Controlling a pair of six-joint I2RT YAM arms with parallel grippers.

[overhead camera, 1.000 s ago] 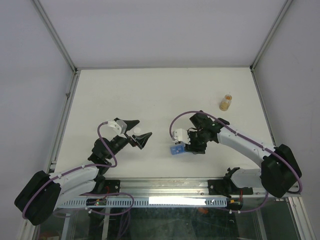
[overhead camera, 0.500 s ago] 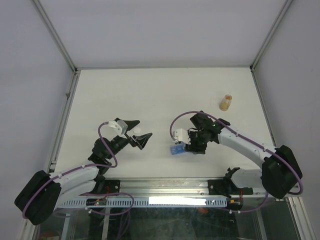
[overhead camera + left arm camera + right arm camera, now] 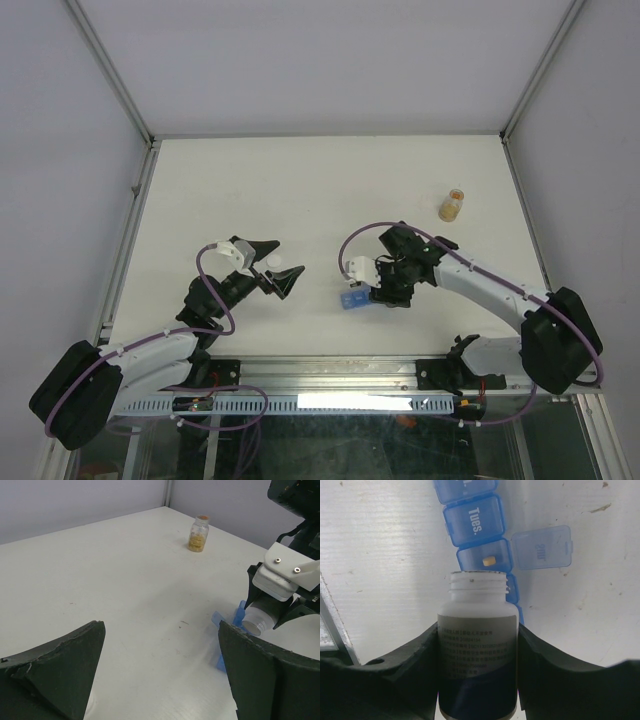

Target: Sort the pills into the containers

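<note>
My right gripper [image 3: 378,284] is shut on an uncapped white bottle [image 3: 477,645] and holds it tilted, mouth down, over the blue pill-organiser strip [image 3: 475,526]. The strip lies on the table [image 3: 300,190] just left of that gripper in the top view [image 3: 350,299]. One cell right under the bottle mouth has its lid [image 3: 542,547] flipped open, and one small yellowish pill [image 3: 489,560] lies in it. The neighbouring cell marked "Tues." is closed. My left gripper [image 3: 275,265] is open and empty, well above the table left of the strip. The bottle [image 3: 260,621] and strip [image 3: 227,622] also show in the left wrist view.
A small amber jar [image 3: 452,204] with tan contents stands upright at the back right, also in the left wrist view [image 3: 198,533]. A small white round object [image 3: 272,261] lies by my left gripper. Metal frame rails run along the table's sides.
</note>
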